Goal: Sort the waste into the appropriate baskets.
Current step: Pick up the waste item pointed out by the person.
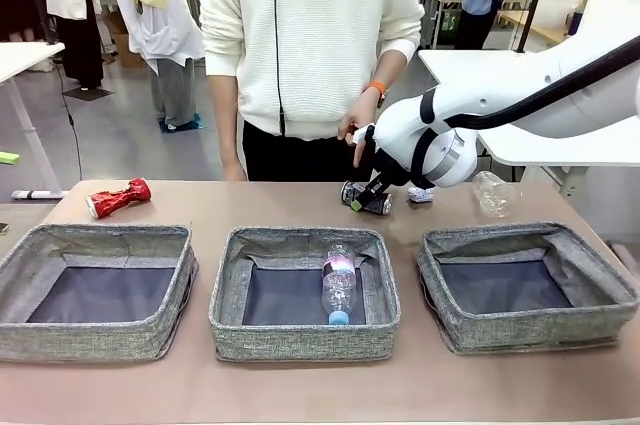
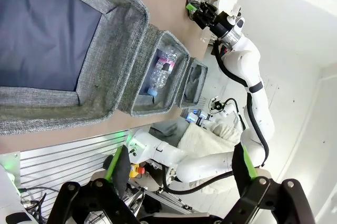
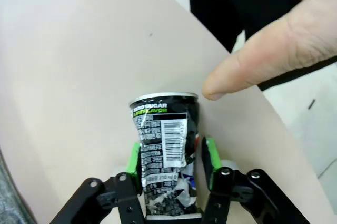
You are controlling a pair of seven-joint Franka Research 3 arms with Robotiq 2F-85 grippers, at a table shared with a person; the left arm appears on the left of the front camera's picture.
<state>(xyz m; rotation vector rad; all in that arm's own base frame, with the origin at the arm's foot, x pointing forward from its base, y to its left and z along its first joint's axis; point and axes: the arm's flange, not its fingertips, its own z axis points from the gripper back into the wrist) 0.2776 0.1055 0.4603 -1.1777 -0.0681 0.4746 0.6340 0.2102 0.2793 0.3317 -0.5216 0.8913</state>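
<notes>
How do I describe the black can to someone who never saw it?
Go to the table's far edge, beyond the middle basket's right corner. The crushed black-silver can lies between the right gripper's green pads, a person's finger pointing at it; the other can is red.

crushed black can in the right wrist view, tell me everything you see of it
The crushed black-silver can looks metal: black, silver rim, white barcode panel, "zero sugar" print. It lies on its side on the tan table. The right gripper straddles it, green pads at its sides; whether they press it is unclear. A person's fingertip points almost at its rim.
</notes>
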